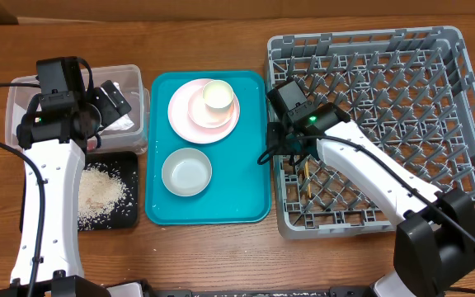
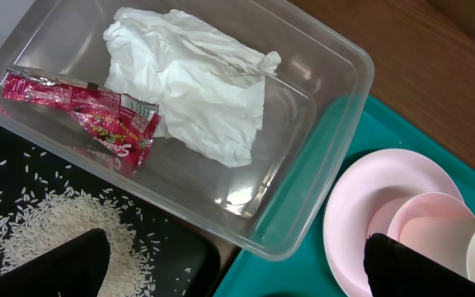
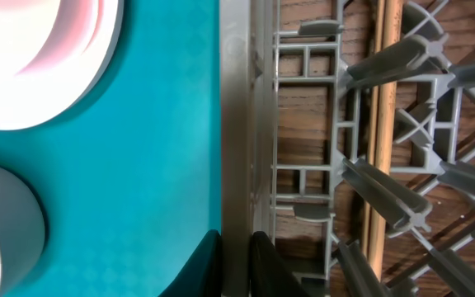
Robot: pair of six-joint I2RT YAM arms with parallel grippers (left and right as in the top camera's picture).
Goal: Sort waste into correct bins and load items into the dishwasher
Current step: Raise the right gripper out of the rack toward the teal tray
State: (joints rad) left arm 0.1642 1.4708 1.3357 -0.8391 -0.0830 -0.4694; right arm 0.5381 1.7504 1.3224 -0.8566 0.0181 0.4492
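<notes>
I count three dishes stacked at the far end of the teal tray (image 1: 246,165): a wide pale pink plate (image 2: 361,206) with a small pink bowl on it, and one cream cup (image 1: 218,93) on top. One grey bowl (image 1: 186,172) sits at the near end of that tray.

Left of the teal tray, the clear tub (image 2: 336,62) holds one crumpled napkin (image 2: 192,82) and one red sauce packet (image 2: 89,111). The black tray (image 1: 126,219), nearer me than the tub, carries one heap of rice (image 2: 56,227) with stray grains around it. The packet's print is too small for me to read.

Right of the teal tray stands the dish rack (image 1: 361,37), its left rim just beside the tray's edge. The chopsticks (image 3: 375,124) lie among its pegs near that rim; I can't count them apart.

The tub's corner sits just beside the teal tray's left edge, so there is little room on either side. The bare surface (image 1: 221,256) lies in front of the tray.

My left gripper (image 2: 237,256) hangs over the tub's near wall, spread wide, holding nothing. My right gripper (image 3: 236,264) sits above the rack's left rim, fingers drawn almost together, and I see the rim pinched between them.
</notes>
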